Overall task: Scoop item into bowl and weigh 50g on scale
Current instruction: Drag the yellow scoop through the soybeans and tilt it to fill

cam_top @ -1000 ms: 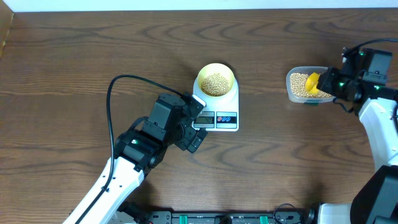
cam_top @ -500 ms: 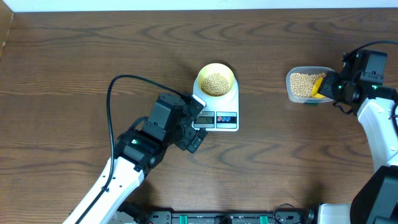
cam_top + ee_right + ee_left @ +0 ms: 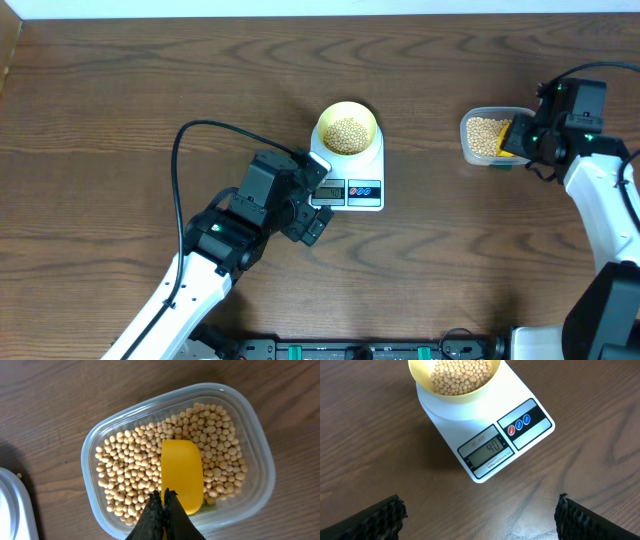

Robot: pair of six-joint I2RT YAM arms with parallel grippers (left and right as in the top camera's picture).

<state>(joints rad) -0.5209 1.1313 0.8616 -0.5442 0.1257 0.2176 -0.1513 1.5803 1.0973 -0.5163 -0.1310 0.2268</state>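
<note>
The pale-yellow bowl [image 3: 347,128] [image 3: 455,380] stands on the round platform of the white scale [image 3: 357,190] [image 3: 490,445], holding a heap of tan beans [image 3: 347,134] [image 3: 460,372]. The scale's grey display [image 3: 487,450] is lit. My left gripper [image 3: 320,198] [image 3: 479,510] hangs open over bare table just in front of the scale. Its two fingers stand far apart with nothing between them. At the far right, my right gripper [image 3: 528,138] [image 3: 163,492] is shut on the handle of a yellow scoop [image 3: 512,136] [image 3: 182,475], whose head rests among the beans [image 3: 130,465] in a clear tub [image 3: 484,137] [image 3: 260,450].
A black cable [image 3: 190,135] loops from the left arm over the table left of the scale. One stray bean [image 3: 19,475] lies on the wood left of the tub. A white-edged object [image 3: 12,505] shows at the lower left of the right wrist view.
My right gripper has moved slightly down and turned. The scoop, earlier held over the tub's right side, now sits tilted down in the tub. The left arm is unmoved.
</note>
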